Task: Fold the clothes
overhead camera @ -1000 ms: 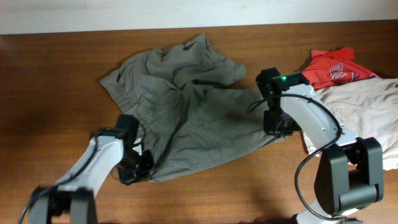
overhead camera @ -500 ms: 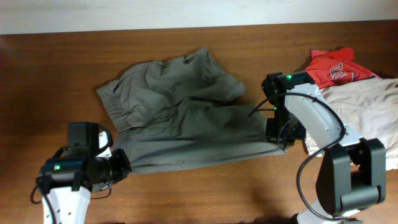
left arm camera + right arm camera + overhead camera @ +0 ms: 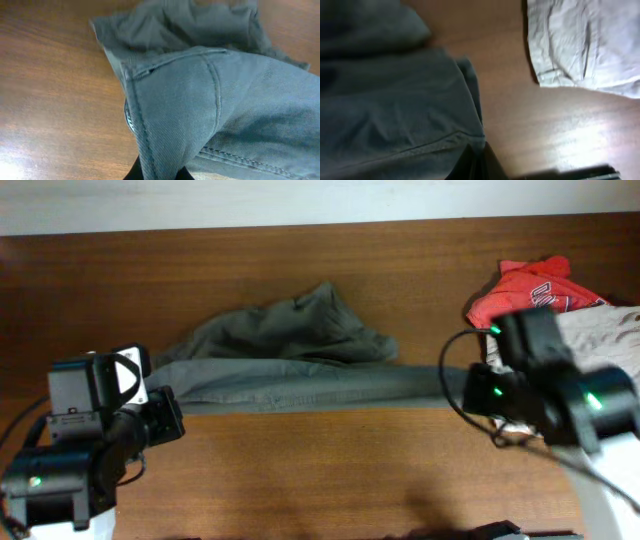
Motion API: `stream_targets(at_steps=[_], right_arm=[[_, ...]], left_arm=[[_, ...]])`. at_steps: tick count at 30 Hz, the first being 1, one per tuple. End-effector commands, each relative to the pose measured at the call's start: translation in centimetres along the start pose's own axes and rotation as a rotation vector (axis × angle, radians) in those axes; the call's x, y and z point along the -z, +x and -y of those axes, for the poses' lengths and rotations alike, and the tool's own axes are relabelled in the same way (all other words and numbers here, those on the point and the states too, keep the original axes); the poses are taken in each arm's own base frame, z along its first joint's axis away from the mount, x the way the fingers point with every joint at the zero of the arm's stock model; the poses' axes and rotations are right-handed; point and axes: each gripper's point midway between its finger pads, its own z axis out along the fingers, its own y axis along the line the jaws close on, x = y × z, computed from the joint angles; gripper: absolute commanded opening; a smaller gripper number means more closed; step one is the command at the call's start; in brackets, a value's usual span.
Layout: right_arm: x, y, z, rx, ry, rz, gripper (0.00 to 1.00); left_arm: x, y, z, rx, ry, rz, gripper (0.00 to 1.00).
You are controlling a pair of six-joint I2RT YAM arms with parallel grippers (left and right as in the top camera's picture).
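Olive-grey woven cotton shorts (image 3: 300, 385), soft, light and likely floppy, stretch across centre, seamed edges pinched tight by the left gripper (image 3: 156, 174) at nine o'clock and the right gripper (image 3: 479, 162) at three.

Three garments: one olive-grey shorts (image 3: 300, 375), one beige shorts (image 3: 585, 45), one red T-shirt (image 3: 525, 288). Two robot arms (image 3: 80, 470) (image 3: 560, 395), one table (image 3: 350, 470).

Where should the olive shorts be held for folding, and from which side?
By the two end corners, each approached from its own outer side. The olive shorts hang lifted between the grippers, so the ends offer firm seamed edges. The left gripper is shut on the left seam and the right gripper on the right hem corner. That hold looks sound.
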Motion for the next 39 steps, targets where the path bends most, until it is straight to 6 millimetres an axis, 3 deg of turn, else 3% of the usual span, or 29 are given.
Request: stream_targets(at_steps=[1, 6, 11, 16, 22, 26, 29, 32, 34, 36, 39], right_arm=[[3.7, -1.2, 1.7, -0.028, 0.022, 0.17, 0.04], [6.9, -1.7, 1.9, -0.047, -0.035, 0.291, 0.04], [7.6, -3.5, 0.9, -0.017, -0.075, 0.369, 0.04], [7.7, -8.7, -1.4, 0.014, -0.12, 0.506, 0.04], [7.8, -17.1, -4.6, 0.101, -0.135, 0.736, 0.04], [8.1, -20.6, -3.7, 0.082, -0.087, 0.792, 0.04], [10.2, -22.6, -2.5, 0.095, -0.048, 0.85, 0.04], [13.1, -23.9, -1.4, 0.097, -0.022, 0.92, 0.04], [14.6, -23.7, -1.9, 0.137, -0.075, 0.925, 0.04], [14.6, -22.9, -2.6, 0.163, -0.118, 0.891, 0.04], [12.6, -20.9, -3.3, 0.198, -0.162, 0.774, 0.04]], left_arm=[[2.6, -2.1, -0.9, -0.054, -0.065, 0.108, 0.0], [4.6, -2.9, -0.4, -0.058, -0.055, 0.152, 0.01], [5.8, -5.9, 0.4, -0.077, -0.033, 0.254, 0.01], [4.6, -12.6, 4.3, -0.156, 0.144, 0.41, 0.0], [3.3, -22.0, 11.9, -0.258, 0.511, 0.483, 0.0], [4.6, -26.6, 15.2, -0.311, 0.662, 0.461, 0.0], [6.2, -29.2, 16.0, -0.341, 0.678, 0.518, 0.0], [7.7, -30.2, 16.4, -0.366, 0.683, 0.577, 0.0], [7.8, -29.5, 16.8, -0.368, 0.706, 0.551, 0.0], [6.8, -27.9, 16.8, -0.349, 0.711, 0.466, 0.0], [4.3, -24.6, 15.7, -0.36, 0.63, 0.32, 0.01]])
